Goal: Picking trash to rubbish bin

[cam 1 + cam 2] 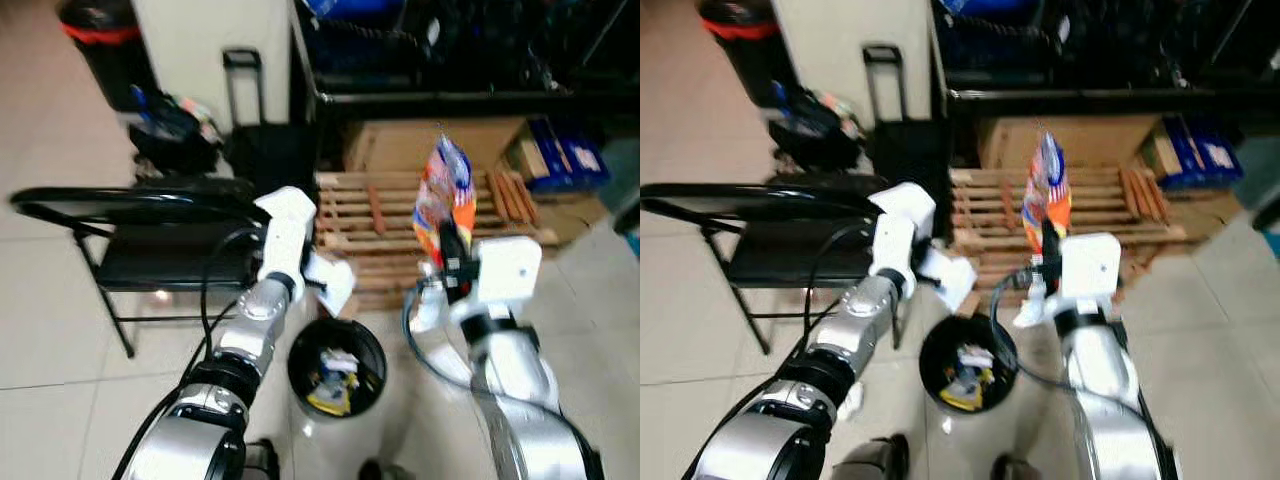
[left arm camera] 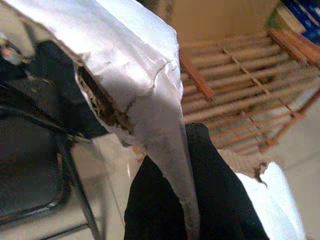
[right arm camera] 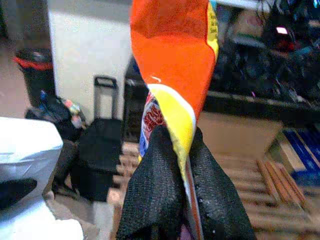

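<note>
Both silver arms reach past my black rubbish bin: left gripper clamps white torn paper, right gripper pinches an orange snack bag. Released now, the bag, held well beyond the rim, might miss.

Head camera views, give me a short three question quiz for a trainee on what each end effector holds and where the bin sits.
1. True or false: the right end effector grips an orange snack wrapper.
2. What does the left end effector hold?
A. a bottle
B. white crumpled paper
C. nothing
3. Fill in: the black rubbish bin stands on the floor between the two ____.

Key: 1 true; 2 B; 3 arms.
</note>
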Controlling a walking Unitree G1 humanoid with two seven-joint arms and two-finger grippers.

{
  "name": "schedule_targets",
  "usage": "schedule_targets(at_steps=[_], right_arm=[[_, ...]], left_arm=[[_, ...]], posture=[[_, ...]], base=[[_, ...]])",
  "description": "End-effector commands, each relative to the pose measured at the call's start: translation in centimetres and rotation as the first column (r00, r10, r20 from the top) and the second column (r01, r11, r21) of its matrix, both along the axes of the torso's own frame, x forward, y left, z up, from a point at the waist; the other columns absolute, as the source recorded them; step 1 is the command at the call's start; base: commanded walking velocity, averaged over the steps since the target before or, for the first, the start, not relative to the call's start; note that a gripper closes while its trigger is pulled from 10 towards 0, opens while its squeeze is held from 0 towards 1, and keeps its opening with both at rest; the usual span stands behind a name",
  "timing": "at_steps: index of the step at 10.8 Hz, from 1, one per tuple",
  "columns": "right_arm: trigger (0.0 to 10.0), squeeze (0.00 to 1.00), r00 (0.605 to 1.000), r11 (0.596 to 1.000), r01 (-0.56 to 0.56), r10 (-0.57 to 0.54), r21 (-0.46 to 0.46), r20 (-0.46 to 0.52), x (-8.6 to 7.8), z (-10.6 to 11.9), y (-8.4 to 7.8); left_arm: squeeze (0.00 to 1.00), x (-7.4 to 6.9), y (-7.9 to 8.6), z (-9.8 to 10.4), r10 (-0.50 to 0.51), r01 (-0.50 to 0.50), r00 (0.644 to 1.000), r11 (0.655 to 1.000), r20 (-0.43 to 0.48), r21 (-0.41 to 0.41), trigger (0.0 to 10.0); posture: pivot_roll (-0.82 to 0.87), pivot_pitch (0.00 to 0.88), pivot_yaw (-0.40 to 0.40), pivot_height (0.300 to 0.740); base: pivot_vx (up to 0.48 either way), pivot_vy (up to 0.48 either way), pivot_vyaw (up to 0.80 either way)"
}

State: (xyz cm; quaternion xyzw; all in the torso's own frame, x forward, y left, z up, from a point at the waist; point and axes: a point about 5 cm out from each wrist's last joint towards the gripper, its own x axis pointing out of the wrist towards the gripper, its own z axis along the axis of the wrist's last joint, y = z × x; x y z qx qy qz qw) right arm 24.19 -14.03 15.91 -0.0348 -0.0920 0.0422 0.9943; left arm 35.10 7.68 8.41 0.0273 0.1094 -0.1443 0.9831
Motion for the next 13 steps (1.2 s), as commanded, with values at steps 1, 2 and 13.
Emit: schedule_targets(at_steps=[1,2,13], right_arm=[[10.0,0.00,1.000,1.000,0.020,-0.020,-0.005,-0.002,-0.6,0.2,-0.2],[10.0,0.00,0.999,0.999,0.040,-0.040,-0.007,-0.037,-2.0,-0.3,-0.3],[10.0,0.00,0.972,0.987,0.126,-0.143,-0.100,-0.186,-8.0,-0.9,-2.8]], left_arm=[[0.00,-0.4,-0.4,-0.6,-0.017,0.017,1.000,1.000,-0.020,0.012,10.0],[0.00,-1.2,-0.4,-1.9,-0.032,0.034,0.998,0.999,-0.059,0.029,10.0],[0.00,-4.0,3.0,-7.3,0.083,-0.031,0.975,0.969,-0.205,0.247,10.0]], posture=[[0.01,0.257,-0.069,0.740],[-0.04,0.300,-0.074,0.740],[-0.16,0.365,-0.106,0.740]], base=[[0.000,0.000,0.00],[0.000,0.000,0.00],[0.000,0.000,0.00]])
